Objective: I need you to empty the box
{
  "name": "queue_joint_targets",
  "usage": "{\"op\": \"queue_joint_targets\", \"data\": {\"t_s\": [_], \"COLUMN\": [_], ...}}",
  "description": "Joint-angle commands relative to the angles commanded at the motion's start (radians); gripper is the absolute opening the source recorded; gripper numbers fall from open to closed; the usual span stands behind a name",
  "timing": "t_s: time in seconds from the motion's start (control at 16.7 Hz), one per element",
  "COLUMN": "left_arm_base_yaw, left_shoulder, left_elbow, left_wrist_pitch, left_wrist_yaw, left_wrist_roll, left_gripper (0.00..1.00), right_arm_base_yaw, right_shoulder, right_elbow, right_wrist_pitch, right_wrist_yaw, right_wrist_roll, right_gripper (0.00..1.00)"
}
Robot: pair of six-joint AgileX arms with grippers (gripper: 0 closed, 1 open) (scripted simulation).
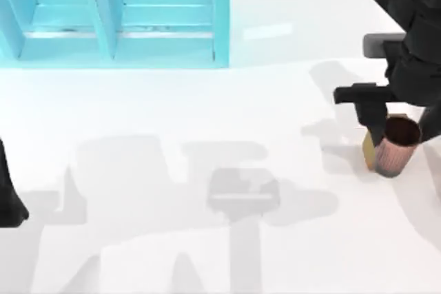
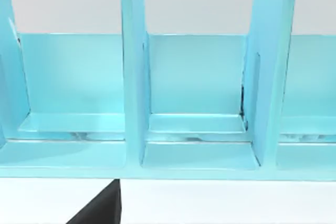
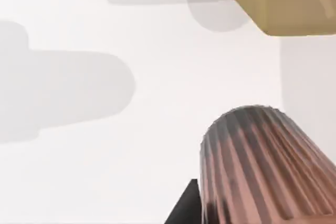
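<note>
At the near left edge of the white desk [image 1: 207,115] the left arm sits parked, and whether its hand is apart or together I cannot tell; farther in, on the desk's right side, the right hand [image 1: 383,144] hangs at a ribbed, copper-brown cylindrical cup [image 1: 395,148], which stands on or just above the desk surface; the cup's rim sits right under the dark fingers, so the hand looks clamped on the cup, though the contact itself is hidden; the right wrist view shows the cup's fluted wall [image 3: 257,166] close below the camera; touching or just beside the cup lies a tan, block-shaped object [image 1: 369,151], seen in the wrist view as a plain yellowish cuboid [image 3: 281,1]; farthest back, at the top left, stands the light-blue partitioned box [image 1: 117,18], its compartments showing nothing inside in the left wrist view [image 2: 194,98].

The step in hand appears to be setting the cup down clear of the box; doing it well means lowering it upright until the base rests flat, keeping off the tan block, then parting the fingers and lifting straight up.

Count: one cup, one tan block, one box, two arms.
</note>
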Motion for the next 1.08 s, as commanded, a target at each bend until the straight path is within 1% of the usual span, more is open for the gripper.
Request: {"op": "queue_joint_targets", "data": {"t_s": [0.24,0.42,0.54,0.84,1.08], "left_arm_base_yaw": [0.0,0.0,0.0,0.0,0.0], "left_shoulder": [0.0,0.0,0.0,0.0,0.0], "left_elbow": [0.0,0.0,0.0,0.0,0.0], "left_wrist_pitch": [0.0,0.0,0.0,0.0,0.0], "left_wrist_yaw": [0.0,0.0,0.0,0.0,0.0], "left_wrist_roll": [0.0,0.0,0.0,0.0,0.0], "left_gripper": [1.0,1.0,1.0,1.0,1.0], "right_arm_base_yaw": [0.285,0.411,0.444,0.442,0.445], "right_shoulder": [-0.099,-0.163,-0.185,-0.179,-0.16], "right_elbow": [-0.2,-0.314,-0.346,-0.349,-0.406], "right_wrist_pitch": [0.111,0.181,0.205,0.208,0.288], "right_wrist_yaw": [0.002,0.004,0.005,0.003,0.004], "right_wrist_roll": [0.288,0.415,0.447,0.449,0.45], "right_gripper": [0.0,0.0,0.0,0.0,0.0]}}
